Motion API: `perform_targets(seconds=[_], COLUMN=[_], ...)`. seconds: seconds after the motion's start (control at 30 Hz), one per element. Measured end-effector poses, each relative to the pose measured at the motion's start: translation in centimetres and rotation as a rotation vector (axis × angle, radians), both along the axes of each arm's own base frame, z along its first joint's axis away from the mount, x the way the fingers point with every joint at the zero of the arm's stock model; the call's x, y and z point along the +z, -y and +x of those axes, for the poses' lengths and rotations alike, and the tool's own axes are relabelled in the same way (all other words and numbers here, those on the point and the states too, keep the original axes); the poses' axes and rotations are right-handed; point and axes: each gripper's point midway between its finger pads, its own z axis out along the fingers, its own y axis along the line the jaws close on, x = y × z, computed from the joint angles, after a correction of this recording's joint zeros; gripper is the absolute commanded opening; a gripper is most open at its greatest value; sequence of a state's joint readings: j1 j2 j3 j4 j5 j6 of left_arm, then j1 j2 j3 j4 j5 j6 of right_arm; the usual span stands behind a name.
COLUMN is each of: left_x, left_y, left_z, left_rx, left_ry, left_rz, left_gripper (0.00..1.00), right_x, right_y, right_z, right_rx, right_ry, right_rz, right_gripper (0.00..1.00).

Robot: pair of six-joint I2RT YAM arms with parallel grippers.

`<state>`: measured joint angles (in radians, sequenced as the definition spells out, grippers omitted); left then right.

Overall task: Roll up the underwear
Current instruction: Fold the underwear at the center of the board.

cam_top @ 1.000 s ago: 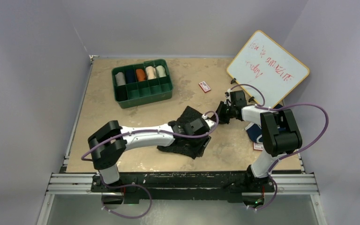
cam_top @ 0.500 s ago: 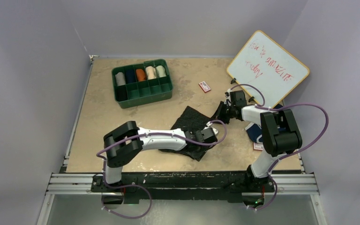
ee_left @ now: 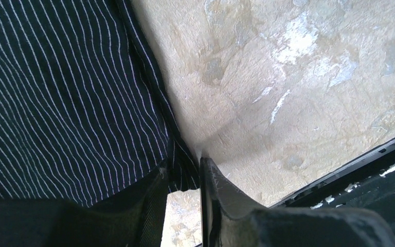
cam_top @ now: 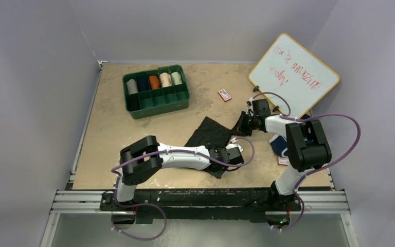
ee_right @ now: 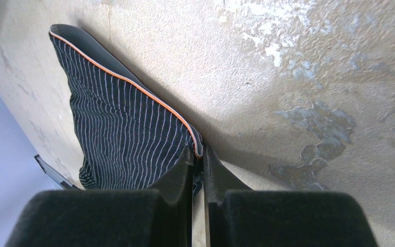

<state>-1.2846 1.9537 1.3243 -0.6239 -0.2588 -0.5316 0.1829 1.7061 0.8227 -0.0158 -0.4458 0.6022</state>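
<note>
The black underwear (cam_top: 209, 135), finely white-striped with an orange-piped edge, lies spread flat in the middle of the table. My left gripper (cam_top: 238, 156) is at its near right corner and is closing on the hem (ee_left: 184, 167). My right gripper (cam_top: 240, 123) is at its far right corner and is shut on the orange-piped edge (ee_right: 197, 149). The cloth fills the left of both wrist views (ee_left: 67, 98) (ee_right: 123, 134). The navy underwear (cam_top: 277, 146) lies at the right, mostly hidden under my right arm.
A green divided tray (cam_top: 160, 108) with several rolled cloths stands at the back left. A whiteboard (cam_top: 294, 73) leans at the back right. One red-and-white card (cam_top: 225, 94) lies behind the cloth and another (cam_top: 283, 161) by the right arm. The table's front rail (ee_left: 375, 154) is just beyond the left fingers.
My left gripper has come down and turned at the black underwear's near right corner. The right gripper has held still on the far corner.
</note>
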Motion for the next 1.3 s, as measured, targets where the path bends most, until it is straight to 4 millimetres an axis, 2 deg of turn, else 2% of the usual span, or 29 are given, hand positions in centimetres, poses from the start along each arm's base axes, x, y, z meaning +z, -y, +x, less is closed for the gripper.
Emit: perform_targets(seconds=[0.3, 0.6, 0.77, 0.97, 1.07, 1.3], left_x=[0.0, 0.6, 3.0, 5.9, 6.1, 5.1], left_y=[-0.2, -0.1, 0.7, 0.9, 0.6, -0.2], left_z=[0.1, 0.0, -0.4, 0.1, 0.3, -0.2], left_rx=[0.000, -0.002, -0.005, 0.035, 0.060, 0.101], left_ry=[0.043, 0.038, -0.002, -0.051, -0.075, -0.135], left_rz=[0.032, 0.012, -0.104, -0.281, -0.329, -0.394], left_gripper=[0.00, 0.00, 0.00, 0.00, 0.00, 0.00], right_x=[0.0, 0.3, 1.2, 3.8, 4.9, 6.8], right_y=[0.1, 0.3, 0.8, 1.9, 2.2, 2.2], right_z=[-0.1, -0.4, -0.5, -0.2, -0.2, 0.2], right_rx=[0.003, 0.027, 0.039, 0.032, 0.030, 0.038], right_ry=[-0.011, -0.028, -0.039, -0.005, 0.009, 0.009], right_rz=[-0.005, -0.029, -0.069, -0.134, -0.152, -0.160], right_gripper=[0.04, 0.04, 0.03, 0.02, 0.02, 0.01])
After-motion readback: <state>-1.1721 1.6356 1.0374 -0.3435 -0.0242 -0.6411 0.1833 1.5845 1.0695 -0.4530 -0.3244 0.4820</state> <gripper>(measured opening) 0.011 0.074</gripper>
